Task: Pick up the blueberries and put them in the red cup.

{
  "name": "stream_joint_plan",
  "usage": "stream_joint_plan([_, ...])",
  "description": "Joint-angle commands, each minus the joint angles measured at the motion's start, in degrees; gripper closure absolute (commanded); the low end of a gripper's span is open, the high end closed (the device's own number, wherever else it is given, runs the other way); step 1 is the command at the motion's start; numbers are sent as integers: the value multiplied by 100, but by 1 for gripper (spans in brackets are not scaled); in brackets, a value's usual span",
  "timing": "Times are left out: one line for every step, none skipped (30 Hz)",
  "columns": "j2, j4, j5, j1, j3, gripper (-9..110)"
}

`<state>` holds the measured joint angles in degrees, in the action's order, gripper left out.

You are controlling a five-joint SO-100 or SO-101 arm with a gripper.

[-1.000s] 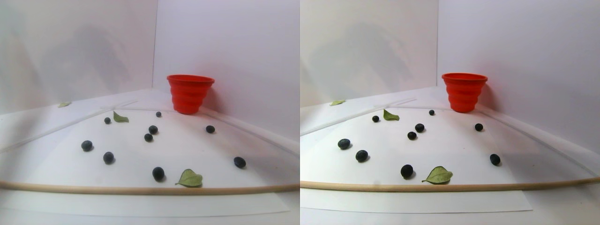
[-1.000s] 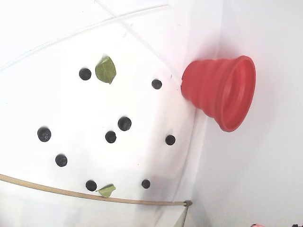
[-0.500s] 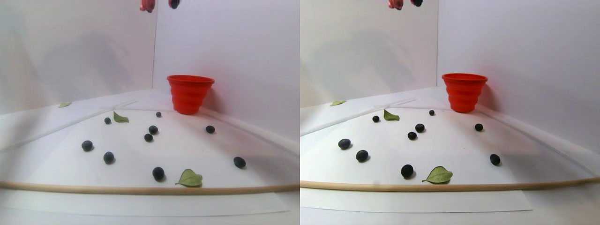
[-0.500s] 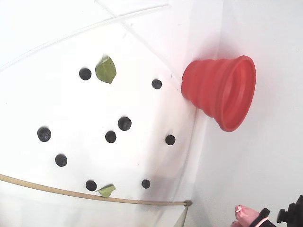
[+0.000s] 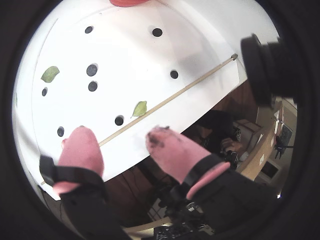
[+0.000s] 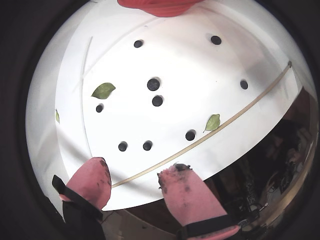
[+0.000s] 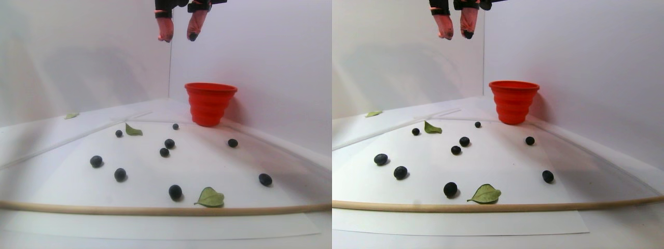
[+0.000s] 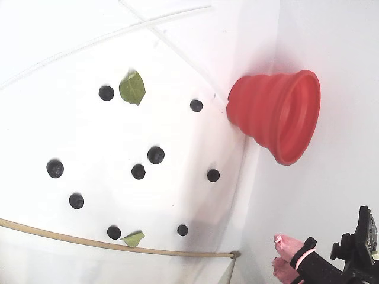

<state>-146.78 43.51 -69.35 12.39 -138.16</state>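
Nine blueberries (image 8: 156, 155) lie scattered on the white worktop (image 8: 89, 136), none touching another except for a close pair near the middle, one berry (image 7: 169, 143) just behind and beside the other in the stereo pair view. The red cup (image 7: 210, 104) stands upright at the back of the worktop, close to the corner where the two white walls (image 7: 259, 62) meet; in the fixed view it appears on its side at the right, its open rim turned away from the berries, and no berry can be seen inside it. Two green leaves share the surface: one leaf (image 7: 210, 197) at the front, just beside a berry and near the thin wooden rod (image 7: 155, 210) that crosses the front edge, and another leaf (image 8: 132, 87) towards the back, next to a berry. A third small leaf (image 7: 71, 115) rests far off at the back left in the stereo pair view. The fingers (image 7: 179, 36), capped in pink, hang high above the worktop, well apart from the berries and the cup; in both wrist views they are parted with a clear gap and hold nothing, their tips smudged dark.
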Motion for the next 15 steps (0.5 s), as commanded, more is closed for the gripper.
stream_joint_plan([167, -325, -35, 88, 88, 82])
stream_joint_plan([246, -396, -26, 79, 79, 82])
stream_joint_plan([299, -457, -26, 79, 70, 82])
stream_joint_plan([369, -571, -26, 62, 35, 82])
stream_joint_plan([439, -659, -18, 35, 26, 82])
stream_joint_plan([510, -729, -26, 18, 9, 82])
stream_joint_plan([580, -817, -18, 18, -9, 82])
stream_joint_plan([642, -888, -9, -9, -9, 82])
stream_joint_plan([729, -914, -9, -35, 0, 82])
stream_joint_plan([835, -1002, -9, -53, -9, 82])
stream_joint_plan([923, -1116, 0, -62, -26, 82])
stream_joint_plan([1002, -1160, 0, -70, -18, 82])
stream_joint_plan([1063, -1195, 18, -97, 0, 82])
stream_joint_plan([1143, -1274, 35, -123, 0, 82])
stream_joint_plan([1213, -1310, 44, -158, 18, 82])
